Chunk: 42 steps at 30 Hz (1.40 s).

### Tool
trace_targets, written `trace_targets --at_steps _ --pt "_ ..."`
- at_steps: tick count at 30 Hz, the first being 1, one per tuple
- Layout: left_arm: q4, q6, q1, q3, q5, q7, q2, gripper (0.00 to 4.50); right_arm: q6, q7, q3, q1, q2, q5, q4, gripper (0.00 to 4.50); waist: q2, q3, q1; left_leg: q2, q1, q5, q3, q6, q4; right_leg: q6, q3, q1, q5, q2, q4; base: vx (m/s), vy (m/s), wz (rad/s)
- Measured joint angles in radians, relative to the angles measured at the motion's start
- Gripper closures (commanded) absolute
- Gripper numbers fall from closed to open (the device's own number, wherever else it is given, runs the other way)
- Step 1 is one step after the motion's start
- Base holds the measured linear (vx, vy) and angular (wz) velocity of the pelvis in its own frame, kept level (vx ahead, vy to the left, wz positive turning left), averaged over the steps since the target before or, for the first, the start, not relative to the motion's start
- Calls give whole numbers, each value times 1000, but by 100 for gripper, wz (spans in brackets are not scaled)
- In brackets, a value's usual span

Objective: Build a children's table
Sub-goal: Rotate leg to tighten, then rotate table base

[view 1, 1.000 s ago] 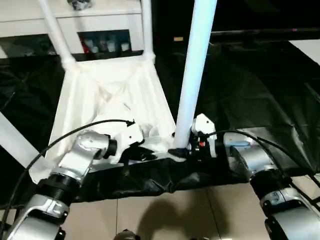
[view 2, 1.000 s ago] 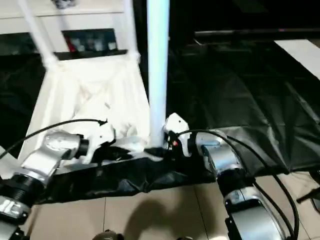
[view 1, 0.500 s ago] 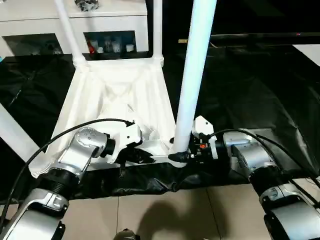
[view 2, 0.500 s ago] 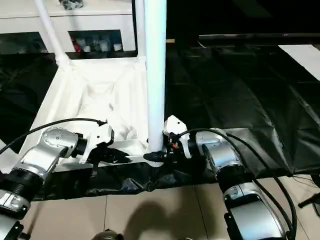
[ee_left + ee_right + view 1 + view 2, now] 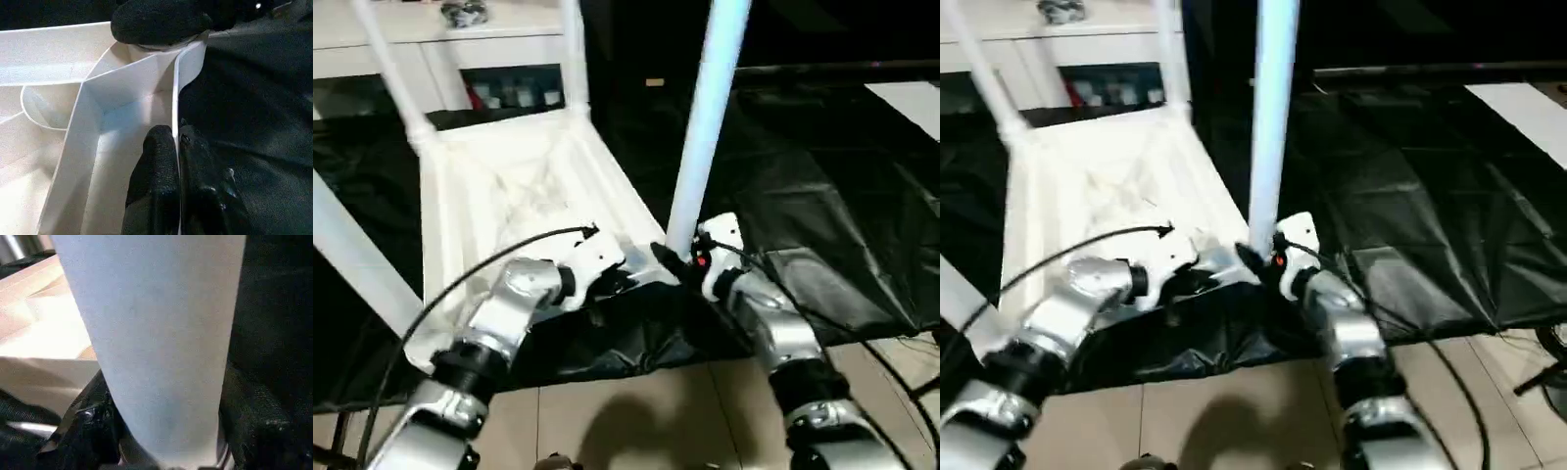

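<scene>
Tabletop (image 5: 509,186) lying underside-up on black sheeting (image 5: 822,215), ribs facing the camera. Three legs standing in corner sockets: two at the far corners (image 5: 391,69) (image 5: 573,49), one at near-left (image 5: 352,255) running out of the picture.

Fourth leg (image 5: 705,117) upright at the near-right corner, lower end down at the socket. Right gripper (image 5: 677,262) clasped around that leg's base, fingers (image 5: 93,431) on either side of the tube in the right wrist view. Seating in the socket not readable, probably partly in, too blurred to confirm.

Left gripper (image 5: 177,161) pinched closed on the tabletop's thin near edge wall, one finger (image 5: 156,166) inside, the other outside, just beside the same corner. Other gripper's black finger (image 5: 156,22) visible at the socket from the left wrist view.

White cabinet (image 5: 499,39) behind the tabletop, small items on its shelf. Tiled floor (image 5: 636,411) at near edge of sheeting.
</scene>
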Motion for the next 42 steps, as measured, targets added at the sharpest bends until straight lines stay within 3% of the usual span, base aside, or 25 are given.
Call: trace_targets --at_steps 4,7,9,13,15,19,21,24,29,34,42 --pt "4 -16 0 -3 4 13 -1 450 -3 -1 1 4 8 5 -11 105 1 0 -2 0 0 0 0 0 -3 0 0 0 0 0 -2 0 0 0" --pt "4 -26 0 -7 8 18 0 450 -1 32 19 21 -20 3 -42 105 1 0 -2 0 0 0 0 0 -4 0 0 0 0 0 -4 0 0 0" --pt "4 -34 0 -10 12 23 -2 450 0 131 46 55 -92 12 -110 105 1 0 0 -1 -1 0 0 0 -4 0 0 1 0 0 -5 0 0 0" --pt "5 -35 0 -10 13 34 2 450 2 239 46 92 -168 35 -158 105 1 0 -1 -1 -1 0 0 0 -4 0 0 1 0 0 -5 0 0 0" --pt "6 -46 0 -13 14 36 -1 450 17 325 45 134 -253 60 -199 105 2 0 3 -1 -2 0 0 0 -4 0 0 1 0 0 -6 0 0 0" --pt "8 -57 3 -8 13 42 8 450 62 420 5 177 -342 109 -255 105 2 0 -2 0 -2 0 0 1 -4 0 0 1 0 0 -5 0 0 0" --pt "9 -63 7 -6 12 44 7 406 102 481 8 205 -376 144 -314 94 3 0 -2 0 -2 0 0 1 -5 0 -1 1 0 0 -5 0 0 0" --pt "-17 -71 33 49 -48 61 -18 395 138 545 29 233 -399 166 -376 94 1 0 -1 0 -2 0 0 1 -4 3 -2 1 -2 1 -5 0 0 0" --pt "-201 -26 75 114 -163 72 -65 353 149 560 87 225 -362 166 -378 94 -1 0 3 0 -4 0 0 1 -2 0 -1 1 0 0 -6 0 0 0" --pt "-369 81 170 123 -244 36 -53 316 150 561 112 156 -334 165 -353 94 -1 0 2 1 -3 0 -1 1 -2 3 -1 1 -2 1 -5 0 0 0" --pt "-670 292 425 155 -386 -64 128 266 109 545 134 20 -293 138 -171 94 -3 0 -4 1 -3 0 0 0 -2 0 -1 0 0 1 -4 0 0 0"
